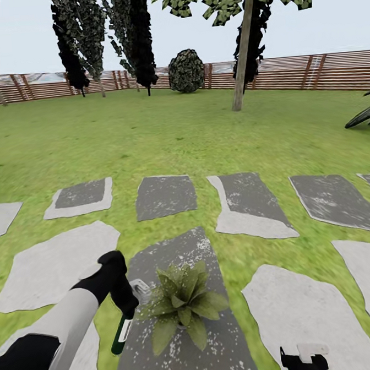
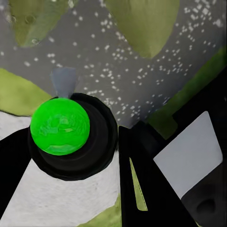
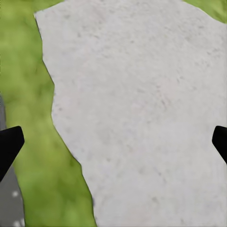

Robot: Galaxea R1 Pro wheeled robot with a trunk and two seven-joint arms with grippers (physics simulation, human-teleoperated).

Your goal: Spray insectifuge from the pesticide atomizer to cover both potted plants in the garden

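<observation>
My left gripper (image 1: 126, 304) is shut on the pesticide atomizer (image 1: 120, 334), a slim dark-green bottle with a white label, held tilted with its pale grey spray head (image 1: 140, 290) towards a potted plant (image 1: 183, 307). The plant is a low rosette of olive-green leaves on a dark grey paving stone (image 1: 181, 362), just right of the gripper. White specks dot the leaves and the stone around it. The left wrist view looks down the bottle's bright green end (image 2: 60, 125) to the spray head (image 2: 64, 81) and leaves (image 2: 142, 23). My right gripper (image 1: 305, 360) (image 3: 113, 142) hangs open and empty over a pale stone (image 3: 137, 104).
Grey and pale paving stones (image 1: 252, 205) lie in rows across the green lawn (image 1: 148, 138). A tree trunk (image 1: 241, 59) and a round dark bush (image 1: 186, 70) stand far ahead before the brown slat fence (image 1: 309, 71). Dark pointed leaves (image 1: 365, 114) reach in at the right edge.
</observation>
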